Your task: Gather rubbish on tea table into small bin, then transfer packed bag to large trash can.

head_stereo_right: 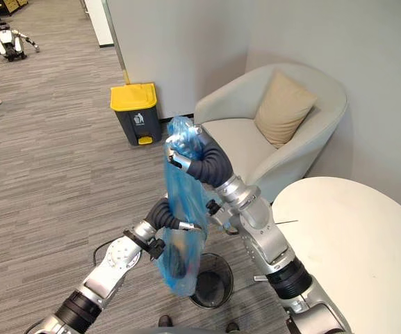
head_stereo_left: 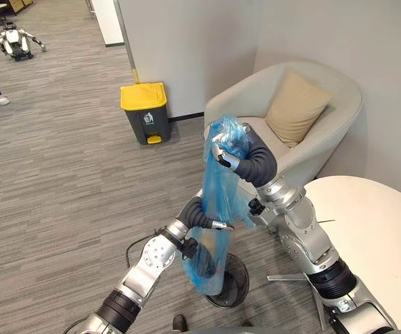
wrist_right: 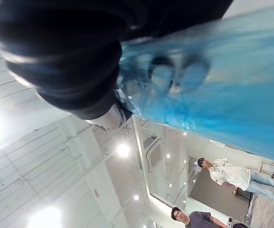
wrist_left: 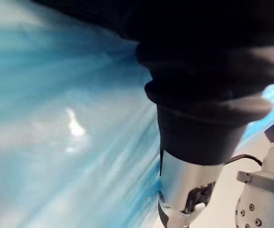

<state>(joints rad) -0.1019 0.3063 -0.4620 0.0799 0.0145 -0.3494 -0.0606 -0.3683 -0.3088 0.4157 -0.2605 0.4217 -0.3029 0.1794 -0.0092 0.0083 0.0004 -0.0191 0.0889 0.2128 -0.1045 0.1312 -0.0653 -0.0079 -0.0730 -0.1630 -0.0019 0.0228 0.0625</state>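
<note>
One blue bag (head_stereo_left: 217, 198) hung above one small bin (head_stereo_left: 240, 282), right robot hand (head_stereo_left: 226, 154) clutching its top; left robot hand (head_stereo_left: 217, 224) met its middle, grip unclear.

Left: open carpet floor (head_stereo_left: 61, 181), free passage | far: yellow-lidded trash can (head_stereo_left: 144, 111) against wall (head_stereo_left: 186, 42), approach clear | right: armchair (head_stereo_left: 283, 132), white table (head_stereo_left: 374, 236) block | near centre: blue bag (head_stereo_left: 217, 202) hangs over small bin (head_stereo_left: 244, 289).

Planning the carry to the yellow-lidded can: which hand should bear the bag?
Right, probably. The right hand grips the blue bag by its gathered top, so it hangs above the small bin; the left hand only clasps its middle.
</note>
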